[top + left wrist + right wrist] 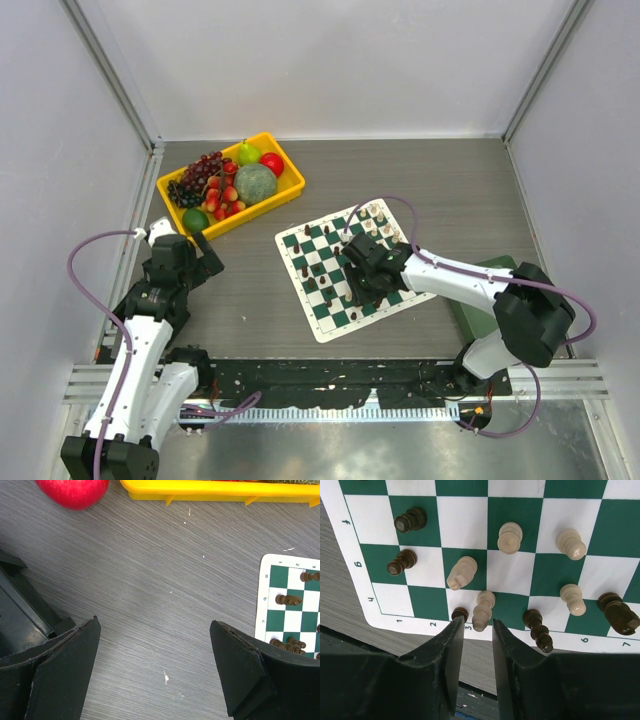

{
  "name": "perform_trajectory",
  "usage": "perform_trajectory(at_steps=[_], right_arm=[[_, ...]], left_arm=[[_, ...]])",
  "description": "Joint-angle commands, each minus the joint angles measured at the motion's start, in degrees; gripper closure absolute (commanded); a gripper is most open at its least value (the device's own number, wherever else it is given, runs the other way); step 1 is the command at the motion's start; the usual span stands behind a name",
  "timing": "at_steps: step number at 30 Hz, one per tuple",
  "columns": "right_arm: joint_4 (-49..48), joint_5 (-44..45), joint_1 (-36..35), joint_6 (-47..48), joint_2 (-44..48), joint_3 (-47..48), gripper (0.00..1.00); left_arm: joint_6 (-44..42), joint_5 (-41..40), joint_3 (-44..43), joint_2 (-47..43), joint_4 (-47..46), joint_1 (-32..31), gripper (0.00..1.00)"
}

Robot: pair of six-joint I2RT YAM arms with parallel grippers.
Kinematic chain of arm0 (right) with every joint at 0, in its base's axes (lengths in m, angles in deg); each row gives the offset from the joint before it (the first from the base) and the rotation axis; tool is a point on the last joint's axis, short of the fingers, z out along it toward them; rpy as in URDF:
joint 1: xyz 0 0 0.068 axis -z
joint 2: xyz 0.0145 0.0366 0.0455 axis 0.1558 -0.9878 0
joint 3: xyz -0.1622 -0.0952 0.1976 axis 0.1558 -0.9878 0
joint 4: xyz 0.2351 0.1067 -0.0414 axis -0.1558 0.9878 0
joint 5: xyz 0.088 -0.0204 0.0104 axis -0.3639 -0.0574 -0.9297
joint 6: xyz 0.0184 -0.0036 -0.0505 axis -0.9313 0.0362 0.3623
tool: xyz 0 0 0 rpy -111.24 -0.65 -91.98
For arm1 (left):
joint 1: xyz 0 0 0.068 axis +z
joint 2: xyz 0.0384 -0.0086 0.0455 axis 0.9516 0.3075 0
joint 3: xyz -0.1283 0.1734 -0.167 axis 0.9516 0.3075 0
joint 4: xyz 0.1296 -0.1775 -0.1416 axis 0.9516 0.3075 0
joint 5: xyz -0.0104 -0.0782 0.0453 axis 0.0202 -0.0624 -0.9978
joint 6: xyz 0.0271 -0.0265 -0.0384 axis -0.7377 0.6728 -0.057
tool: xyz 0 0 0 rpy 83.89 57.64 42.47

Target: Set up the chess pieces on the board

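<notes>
Seen from above, a grey wood-grain tabletop (250, 310) carries the board (322, 322), a green and white checkered mat lying at an angle right of centre. The chess pieces (372, 218) are scattered over it, cream ones mostly at its upper right corner and dark ones along its left side. The right end effector (360, 285) reaches in from the lower right and hangs over the lower middle of the board. In the right wrist view its two black fingers (451, 655) stand a narrow gap apart at the bottom centre of the frame. A cream piece (483, 611) sits at the mouth of that gap on the board's edge row. Whether either finger touches it cannot be told. A small dark piece (459, 613) is just beside the tip of the finger on the left of the frame. The other pieces here are spread over nearby squares, all standing upright. The left end effector (205, 248) sits at the left of the overhead frame, well apart from the board. Its fingers (65, 665) are spread wide over bare tabletop. A yellow bin (292, 186) of toy fruit is at the upper left.
</notes>
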Motion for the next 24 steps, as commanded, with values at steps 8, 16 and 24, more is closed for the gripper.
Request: perform_trajectory(at_steps=[8,16,24], right_arm=[[-1.37,1.43,-0.4,0.42,-1.01,2.42,0.69],[-1.19,1.6,-0.4,0.68,-1.19,2.68,0.75],[1.35,1.69,-0.4,1.29,1.79,5.4,0.86]], left_arm=[[-1.17,-0.54,-0.21,-0.01,-1.77,0.29,0.01],[-1.0,-0.46,-0.13,-0.1,-1.68,0.29,0.01],[-1.17,-0.28,-0.13,0.25,-1.77,0.29,0.01]])
